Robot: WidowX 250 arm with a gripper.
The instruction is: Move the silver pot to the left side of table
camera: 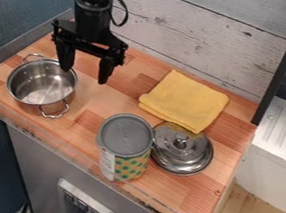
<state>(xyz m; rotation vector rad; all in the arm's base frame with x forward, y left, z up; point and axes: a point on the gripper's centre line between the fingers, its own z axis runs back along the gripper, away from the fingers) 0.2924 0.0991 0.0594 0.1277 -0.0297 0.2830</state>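
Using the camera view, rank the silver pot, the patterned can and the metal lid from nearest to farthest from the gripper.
1. Silver pot: at the left, right beside the gripper.
2. Patterned can: near the front edge.
3. Metal lid: to the can's right.

Pot (41,83) left on table (91,108), can (125,137) front-centre, lid (183,150) right of can, cloth (186,101) behind lid

Yellow cloth (186,101) (folded), patterned can (124,149), silver pot lid.
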